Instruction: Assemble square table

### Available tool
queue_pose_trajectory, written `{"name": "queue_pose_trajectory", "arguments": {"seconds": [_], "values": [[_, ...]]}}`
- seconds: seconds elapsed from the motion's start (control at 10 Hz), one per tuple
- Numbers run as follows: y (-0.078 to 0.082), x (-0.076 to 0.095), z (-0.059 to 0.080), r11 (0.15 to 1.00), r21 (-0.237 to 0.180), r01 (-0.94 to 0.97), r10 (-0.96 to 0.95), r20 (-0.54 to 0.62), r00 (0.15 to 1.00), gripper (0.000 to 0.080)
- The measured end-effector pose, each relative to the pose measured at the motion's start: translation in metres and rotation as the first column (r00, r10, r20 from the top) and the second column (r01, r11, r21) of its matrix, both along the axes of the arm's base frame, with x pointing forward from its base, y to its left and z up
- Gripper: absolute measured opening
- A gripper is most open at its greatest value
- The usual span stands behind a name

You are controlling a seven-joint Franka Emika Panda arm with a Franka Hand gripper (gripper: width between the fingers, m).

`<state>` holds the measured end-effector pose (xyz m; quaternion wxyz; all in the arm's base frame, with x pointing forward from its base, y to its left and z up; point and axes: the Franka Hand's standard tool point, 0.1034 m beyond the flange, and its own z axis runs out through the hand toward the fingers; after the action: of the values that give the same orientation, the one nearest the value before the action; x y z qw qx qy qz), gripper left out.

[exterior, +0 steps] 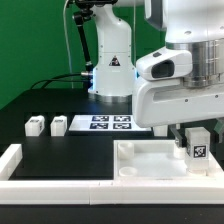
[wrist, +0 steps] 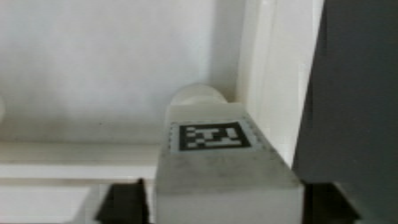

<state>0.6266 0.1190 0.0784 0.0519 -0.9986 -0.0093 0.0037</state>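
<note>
The white square slab (exterior: 150,160) with raised ribs and round corner sockets lies at the front, toward the exterior view's right, against the low border wall. My gripper (exterior: 197,150) is closing on a white tagged leg (exterior: 198,146) that stands upright in the slab's corner nearest the exterior view's right. In the wrist view the leg (wrist: 217,150) fills the space between my fingers (wrist: 121,203), its tag facing the camera, its far end close to the slab's rib corner (wrist: 240,80). Two more legs (exterior: 36,126) (exterior: 59,125) lie on the black table at the exterior view's left.
The marker board (exterior: 108,123) lies flat behind the slab, in front of the arm's base (exterior: 112,75). The low white border wall (exterior: 40,185) runs along the front and bends at the exterior view's left. The black table (exterior: 70,150) lies between.
</note>
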Motion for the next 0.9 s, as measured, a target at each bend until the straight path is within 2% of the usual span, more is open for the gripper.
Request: {"name": "queue_pose_trajectory", "arguments": {"seconds": [0.1, 0.5, 0.7, 0.9], "values": [[-0.0010, 0.0001, -0.0001, 0.996, -0.002, 0.085, -0.085, -0.009, 0.996, 0.0292], [-0.0030, 0.0019, -0.0013, 0.948, -0.003, 0.318, -0.318, -0.022, 0.948, 0.0292], [-0.0050, 0.0027, -0.0014, 0.819, 0.003, 0.574, -0.573, -0.058, 0.818, 0.0292], [-0.0042, 0.0028, -0.0022, 0.637, -0.010, 0.771, -0.769, -0.076, 0.634, 0.0292]]}}
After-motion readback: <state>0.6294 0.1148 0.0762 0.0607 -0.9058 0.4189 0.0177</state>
